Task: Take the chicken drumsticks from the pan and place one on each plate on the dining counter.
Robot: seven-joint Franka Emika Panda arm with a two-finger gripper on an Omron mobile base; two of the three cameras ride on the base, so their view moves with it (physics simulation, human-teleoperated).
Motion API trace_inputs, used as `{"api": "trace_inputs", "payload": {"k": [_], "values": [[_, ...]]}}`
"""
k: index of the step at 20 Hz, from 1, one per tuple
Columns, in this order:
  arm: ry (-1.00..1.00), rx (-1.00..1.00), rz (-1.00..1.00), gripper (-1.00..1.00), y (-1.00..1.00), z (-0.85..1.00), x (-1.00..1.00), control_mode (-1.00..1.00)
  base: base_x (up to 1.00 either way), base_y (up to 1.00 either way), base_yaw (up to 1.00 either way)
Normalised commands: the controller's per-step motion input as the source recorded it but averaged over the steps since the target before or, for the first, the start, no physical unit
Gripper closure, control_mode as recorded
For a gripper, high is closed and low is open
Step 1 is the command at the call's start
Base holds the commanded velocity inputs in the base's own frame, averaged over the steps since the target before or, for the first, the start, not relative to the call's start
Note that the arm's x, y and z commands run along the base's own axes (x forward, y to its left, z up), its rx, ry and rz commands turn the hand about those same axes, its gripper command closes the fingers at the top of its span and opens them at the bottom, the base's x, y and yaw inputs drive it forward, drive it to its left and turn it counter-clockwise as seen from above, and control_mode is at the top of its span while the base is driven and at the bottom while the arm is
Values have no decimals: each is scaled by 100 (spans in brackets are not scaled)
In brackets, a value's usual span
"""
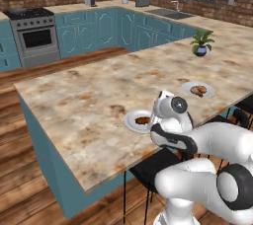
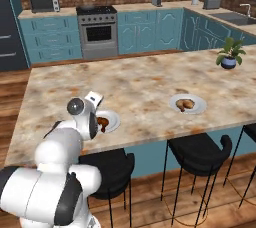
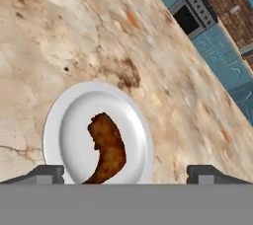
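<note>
Hand (image 3: 125,172) spread wide, empty, above darker drumstick (image 3: 106,147), whose end is cut off.

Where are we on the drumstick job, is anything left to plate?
Both look plated: the darker drumstick lies on the near plate, and the lighter drumstick lies on the far plate toward the potted plant, both on the dining counter. The gripper hangs above the near plate, fingers spread, holding nothing. Nothing seems left but pulling the arm clear.
</note>
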Motion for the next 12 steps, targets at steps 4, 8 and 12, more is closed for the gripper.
{"api": "trace_inputs", "payload": {"k": [4,8,12], "values": [[1,-8,34,-100,3,100,-100,-100,0,0,0],[14,-23,33,-100,7,78,-100,-100,0,0,0],[36,-36,27,-100,10,29,-100,-100,0,0,0]]}}
